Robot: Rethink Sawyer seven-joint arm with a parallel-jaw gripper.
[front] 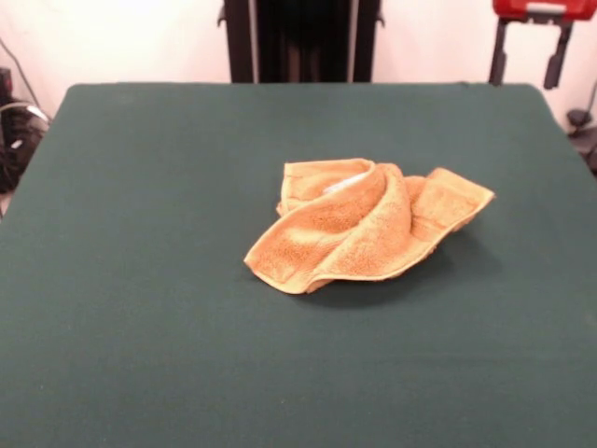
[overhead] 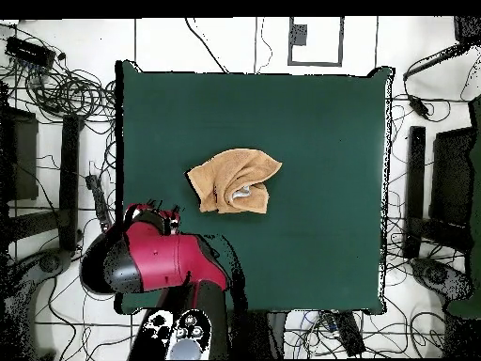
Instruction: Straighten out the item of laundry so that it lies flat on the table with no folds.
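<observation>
I describe the front view from left to right. On the left, the dark green table (front: pixel 140 280) is bare felt. Near the middle, a little right of centre, lies the golden-orange terry hand towel (front: pixel 359 229), crumpled into a loose bundle. Its left, nearest corner (front: pixel 280 275) points toward the camera. A thick fold rolls diagonally across the top, and a pale label shows in the hollow behind it. Its right corner (front: pixel 471 198) sticks out flat, with the hem visible. At the top right edge, my claw (front: pixel 532 42) hangs high above the table's side part, well apart from the towel. It is parted.

In the overhead view, my red arm (overhead: pixel 155 263) is drawn back over the table's edge beside the base, and the towel (overhead: pixel 235 181) sits near the table's middle.

I judge that straightening has not begun in effect: the cloth is folded over itself. My next move calls for reaching in, pinching one free corner, and drawing it outward to unroll the fold.
</observation>
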